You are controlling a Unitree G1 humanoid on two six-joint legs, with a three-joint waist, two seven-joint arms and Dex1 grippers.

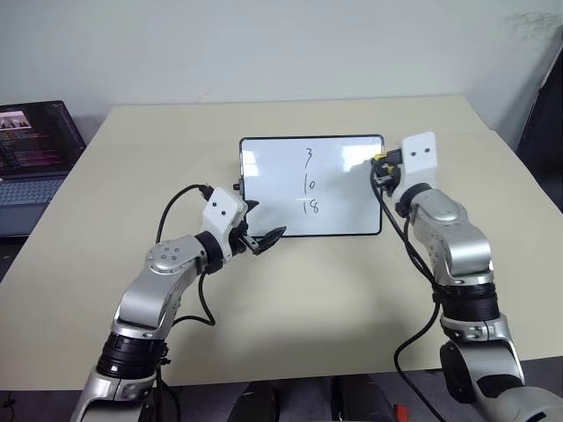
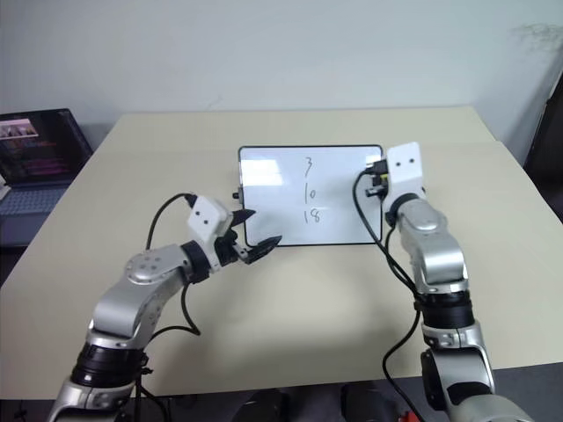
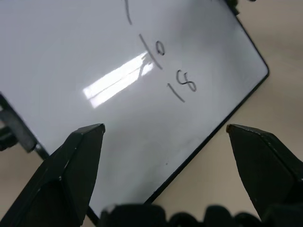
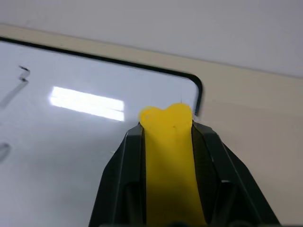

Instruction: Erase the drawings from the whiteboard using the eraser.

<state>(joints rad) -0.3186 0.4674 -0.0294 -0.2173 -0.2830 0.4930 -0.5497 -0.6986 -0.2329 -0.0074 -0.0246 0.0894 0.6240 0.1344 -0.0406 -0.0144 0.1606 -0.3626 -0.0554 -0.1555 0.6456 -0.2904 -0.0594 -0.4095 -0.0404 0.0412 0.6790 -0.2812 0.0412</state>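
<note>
Step in hand, as I read it: eraser is picked up and carried to the board, wiping not started. All three numerals look intact.

Nearest to me, my left gripper [image 1: 264, 239] sits at the near left corner of the whiteboard [image 1: 264, 189]. Fingers spread wide, nothing between them. In the left wrist view the board's near edge and the "10" and "18" show in the gap between the tips. I can't tell whether a tip touches the frame; it looks just off it. Best guess: it is there to steady the board.

Further out, my right gripper [image 4: 166, 124] is clamped tight on the eraser [image 4: 168, 156], yellow block pinched between both fingers with its end poking out past the tips. It sits at the board's right edge, near the far right corner. Whether the eraser touches the surface, I can't tell.

The drawings [image 1: 309, 183] are a short column at the middle of the board, which stands propped up on the table [image 1: 158, 149], well left of the eraser.

Next move needs: bring the eraser face flat onto the board, sweep left across the column, keep pressure even. Left side should brace the frame so the board doesn't slide.
</note>
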